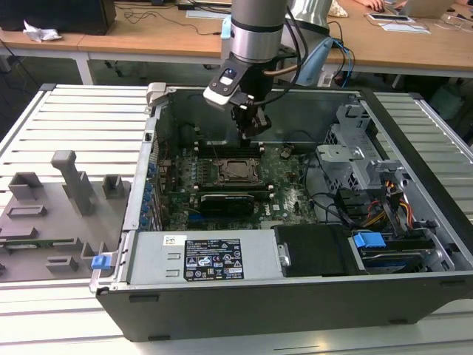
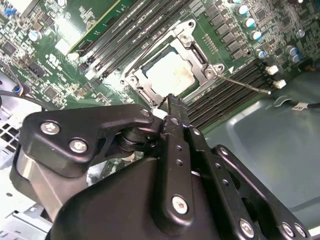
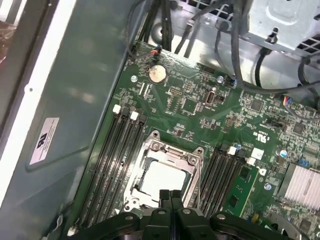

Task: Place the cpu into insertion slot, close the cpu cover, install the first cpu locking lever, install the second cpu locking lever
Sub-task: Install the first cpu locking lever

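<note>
To the exterior view's far left of the insertion slot (image 1: 236, 171), a grey holder tray (image 1: 44, 222) lies on the slatted counter (image 1: 81, 118), just beside the open computer case (image 1: 244, 310). The slot sits on the green circuit board (image 1: 292, 185) inside that case. The cpu (image 3: 160, 177) lies in the slot, its pale face showing through the window of the cpu cover (image 3: 175, 152), which lies down over it. Rows of black memory slots (image 3: 112, 160) flank the slot on two sides. In the second wrist view a thin metal lever (image 2: 245, 84) sticks out from one corner of the slot across the memory rows; I cannot tell whether it is latched. My fingers (image 1: 251, 132) hang just above the slot, and in both wrist views they are pressed together tip to tip, near the cover's edge. Nearer the camera than the slot lies the silver power supply (image 1: 214, 259). To the exterior view's right of the slot, well apart, stands the grey drive cage (image 1: 355, 159), with coloured cables (image 1: 380, 213) beside it.
</note>
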Robot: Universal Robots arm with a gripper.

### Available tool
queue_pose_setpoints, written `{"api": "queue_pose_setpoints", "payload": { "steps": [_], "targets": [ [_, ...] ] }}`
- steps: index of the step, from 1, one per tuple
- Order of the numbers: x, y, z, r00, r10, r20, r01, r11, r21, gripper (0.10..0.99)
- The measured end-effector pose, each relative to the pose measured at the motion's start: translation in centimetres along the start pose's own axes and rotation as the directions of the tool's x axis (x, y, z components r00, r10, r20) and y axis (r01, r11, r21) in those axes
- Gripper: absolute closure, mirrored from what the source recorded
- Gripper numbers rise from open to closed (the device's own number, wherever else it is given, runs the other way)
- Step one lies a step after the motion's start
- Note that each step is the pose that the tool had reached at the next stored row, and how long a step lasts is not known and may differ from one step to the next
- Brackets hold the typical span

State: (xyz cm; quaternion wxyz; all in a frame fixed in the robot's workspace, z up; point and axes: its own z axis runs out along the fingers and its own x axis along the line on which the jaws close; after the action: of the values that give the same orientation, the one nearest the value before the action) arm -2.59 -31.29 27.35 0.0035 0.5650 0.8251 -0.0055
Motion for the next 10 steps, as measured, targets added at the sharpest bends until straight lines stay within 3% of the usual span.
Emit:
{"api": "queue_pose_setpoints", "payload": {
  "steps": [10],
  "targets": [
    [0.00, 0.00, 0.00, 0.9956, -0.093, 0.0005, 0.093, 0.9956, -0.001, 0.980]
  ]
}}
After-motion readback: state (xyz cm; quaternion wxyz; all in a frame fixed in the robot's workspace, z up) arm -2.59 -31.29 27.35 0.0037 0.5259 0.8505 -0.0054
